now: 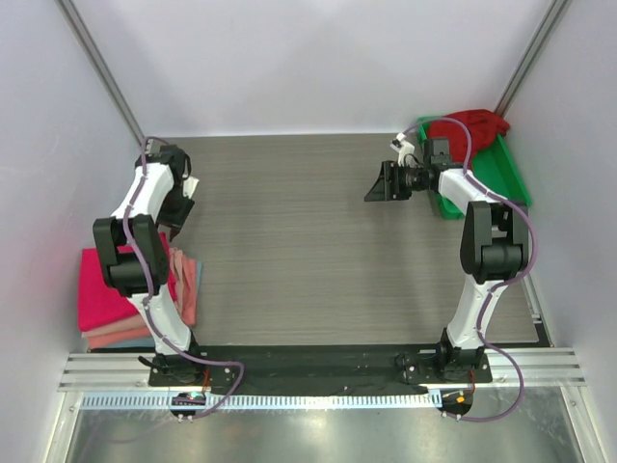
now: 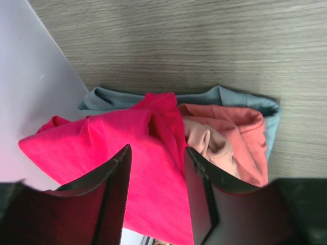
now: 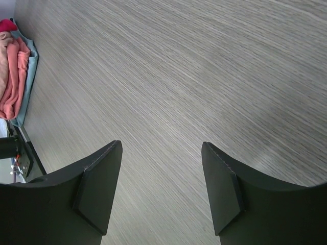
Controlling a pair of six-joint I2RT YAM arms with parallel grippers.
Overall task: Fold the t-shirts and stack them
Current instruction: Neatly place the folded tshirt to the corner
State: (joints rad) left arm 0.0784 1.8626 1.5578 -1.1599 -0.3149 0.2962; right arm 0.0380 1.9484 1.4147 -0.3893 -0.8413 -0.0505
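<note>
A stack of folded t-shirts lies at the table's left edge. A bright pinkish-red shirt (image 1: 104, 285) (image 2: 102, 138) is on top, with salmon-pink ones (image 1: 116, 334) (image 2: 240, 127) under it. A darker crimson shirt (image 1: 479, 125) lies crumpled in the green tray (image 1: 503, 176) at the back right. My left gripper (image 1: 181, 214) (image 2: 156, 168) is open and empty, hovering just beyond the stack's far end. My right gripper (image 1: 378, 183) (image 3: 162, 153) is open and empty over bare table, left of the tray. The stack also shows small in the right wrist view (image 3: 15, 76).
A blue-grey cloth (image 2: 225, 96) (image 1: 198, 275) lies at the bottom of the stack. White walls close the left, back and right sides. Metal rails and the arm bases run along the near edge (image 1: 308, 367).
</note>
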